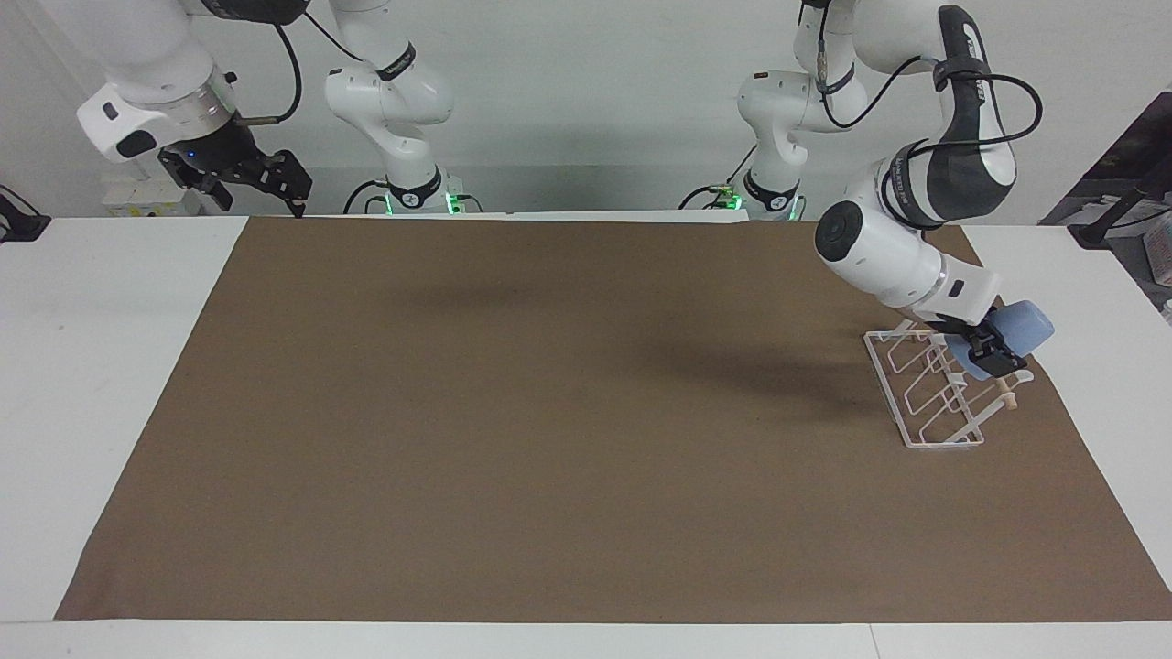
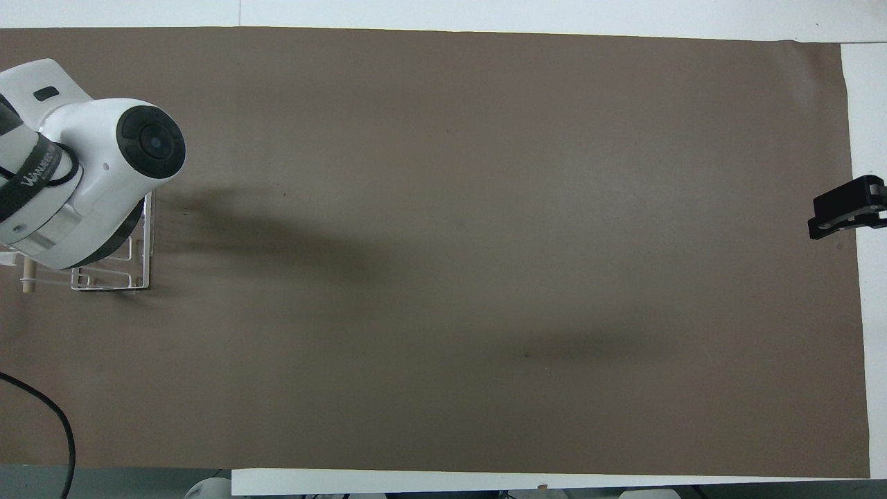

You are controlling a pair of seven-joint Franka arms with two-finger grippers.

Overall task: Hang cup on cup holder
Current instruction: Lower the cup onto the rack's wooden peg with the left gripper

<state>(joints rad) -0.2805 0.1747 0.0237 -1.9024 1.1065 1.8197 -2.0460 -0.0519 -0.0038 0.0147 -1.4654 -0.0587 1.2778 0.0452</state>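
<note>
A pale blue cup (image 1: pixel 1014 335) sits tilted over the dowel of a white wire cup holder (image 1: pixel 916 403) at the left arm's end.

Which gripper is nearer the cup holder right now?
Left. The left gripper is at the cup holder, holding the cup over its dowel. The right gripper waits, raised at the right arm's end.

In your overhead view the left arm (image 2: pixel 90 187) is covering the cup and most of the cup holder (image 2: pixel 135 281); the right gripper (image 2: pixel 847 216) is running off the edge.
</note>
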